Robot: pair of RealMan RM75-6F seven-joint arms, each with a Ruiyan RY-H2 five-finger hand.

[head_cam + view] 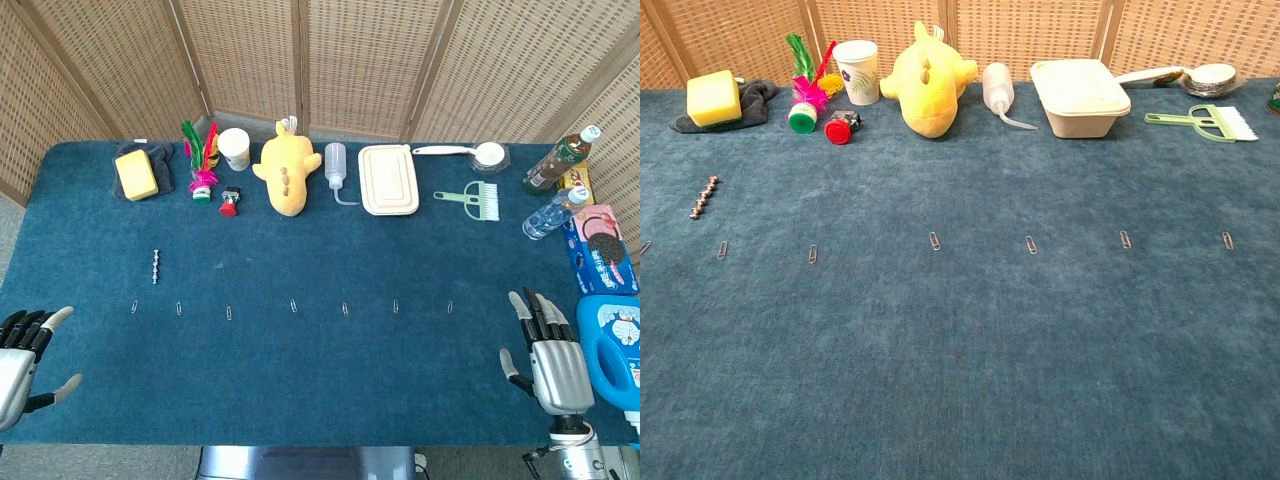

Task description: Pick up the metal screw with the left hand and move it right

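Head view: metal screw [155,267] lies on the blue tablecloth [320,370] at the left side, long axis running toward and away from the robot, just behind the left end of a row of paper clips [292,306] and well in front of the yellow sponge [136,175]. Left hand [27,355] sits at the lower left edge of the table, fingers apart and holding nothing, well apart from the screw. Right hand [545,355] rests at the lower right, fingers extended and slightly spread, empty, just beside a blue detergent bottle [612,345]. Back row holds a yellow plush toy [286,170], a squeeze bottle [336,170] and a lidded white box [388,180]. Chest view: neither hand shows. Screw [705,197] lies tilted at the far left, behind the paper clip row [934,240], in front of the sponge [714,98]. Plush toy [927,82] and white box [1080,95] stand along the back
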